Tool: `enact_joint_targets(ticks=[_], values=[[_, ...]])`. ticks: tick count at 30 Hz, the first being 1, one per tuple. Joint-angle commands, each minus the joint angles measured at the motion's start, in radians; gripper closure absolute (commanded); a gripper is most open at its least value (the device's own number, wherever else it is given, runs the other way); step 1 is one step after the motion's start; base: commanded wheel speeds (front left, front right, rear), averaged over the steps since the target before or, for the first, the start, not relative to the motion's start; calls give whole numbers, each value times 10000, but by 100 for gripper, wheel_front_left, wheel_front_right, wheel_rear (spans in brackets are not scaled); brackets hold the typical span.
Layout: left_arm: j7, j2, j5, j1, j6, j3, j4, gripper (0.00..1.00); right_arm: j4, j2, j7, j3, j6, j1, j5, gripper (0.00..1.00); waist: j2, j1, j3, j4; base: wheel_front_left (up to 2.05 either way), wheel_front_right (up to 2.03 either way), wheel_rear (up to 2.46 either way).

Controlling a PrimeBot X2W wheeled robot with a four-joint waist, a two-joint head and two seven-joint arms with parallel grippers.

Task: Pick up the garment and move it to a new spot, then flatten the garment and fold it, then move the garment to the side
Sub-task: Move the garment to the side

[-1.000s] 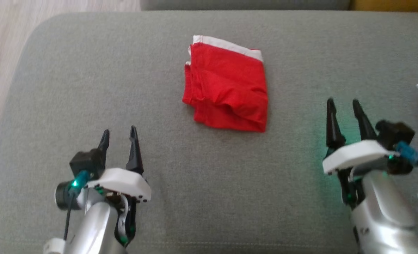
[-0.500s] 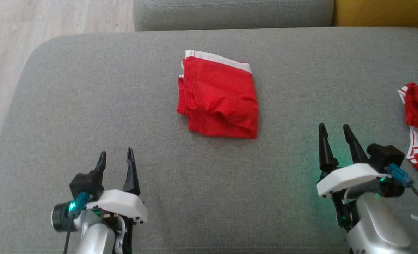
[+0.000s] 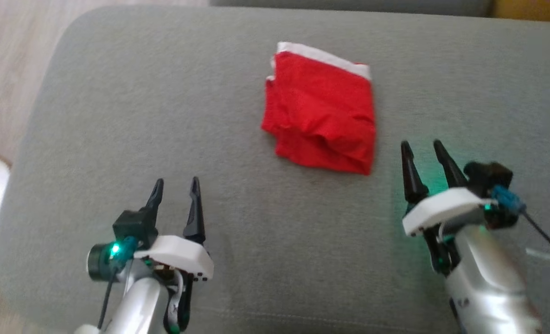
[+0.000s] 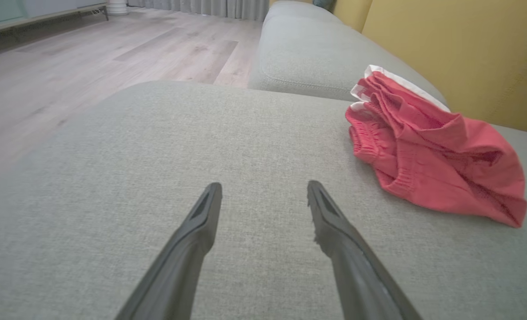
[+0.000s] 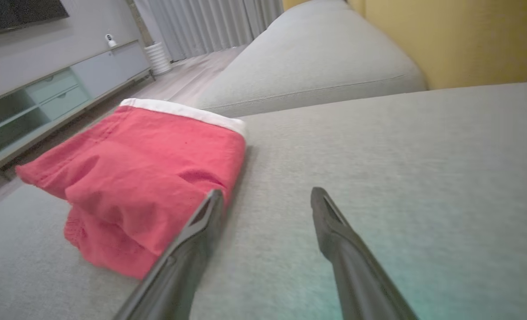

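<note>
Left gripper [image 3: 176, 180]: fingers wide and empty, low over the near left of the grey sofa cushion [image 3: 94, 116]; I think it only waits there.
Garment [image 3: 321, 111]: red with a white band, folded to a rough square at the far middle of the cushion. The fold seems done and the move aside remains.
Right gripper [image 3: 420, 143]: fingers wide and empty, just beside its near right corner, probably placed to take it.
</note>
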Motion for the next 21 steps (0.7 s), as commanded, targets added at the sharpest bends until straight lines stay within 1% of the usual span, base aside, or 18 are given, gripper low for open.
enact_joint_targets(ticks=[1, 3, 5, 9, 11, 14, 15, 16, 17, 21], values=[[-53, 160, -77, -427, 24, 171, -336, 0, -8, 60, -118, 252, 65, -627, -33, 0, 0, 0, 344, 549, 0, 0, 0], [-53, 160, -82, -498, 34, 18, -357, 0, 542, 60, -116, 209, 65, -974, 158, 0, 0, 0, 460, 891, 0, 0, 0], [-53, 160, -190, -543, 45, -87, -332, 0, 990, 60, -117, 165, 65, -1386, -82, 0, 0, 0, 574, 1215, 0, 0, 0], [-53, 160, -331, -566, 80, -297, -366, 0, 2049, 60, -117, -312, 65, -2043, -369, 0, 0, 0, 727, 1735, 0, 0, 0], [-53, 160, -369, -510, 98, -381, -377, 0, 2574, 60, -117, -588, 65, -2318, -499, 0, 0, 0, 776, 1899, 0, 0, 0], [-53, 160, -371, -466, 103, -416, -365, 0, 3351, 60, -8, -664, 65, -2674, -716, 0, 0, 0, 838, 1995, 0, 0, 0], [-53, 160, -367, -461, 112, -414, -367, 0, 3563, 60, 41, -566, 65, -2773, -801, 13, 0, 0, 860, 1990, 0, 0, 0], [-53, 160, -363, -457, 127, -401, -373, 0, 3735, 60, 69, -474, 65, -2853, -785, 62, 0, 0, 875, 1963, 0, 0, 0], [-53, 160, -353, -462, 143, -386, -374, 0, 3873, 60, 74, -359, 65, -2915, -718, 100, 0, 0, 877, 1910, 0, 0, 0], [-53, 160, -221, -537, 119, -290, -359, 0, 3947, 60, -29, 20, 65, -3075, -302, 100, 0, 0, 826, 1419, 0, 0, 0]])
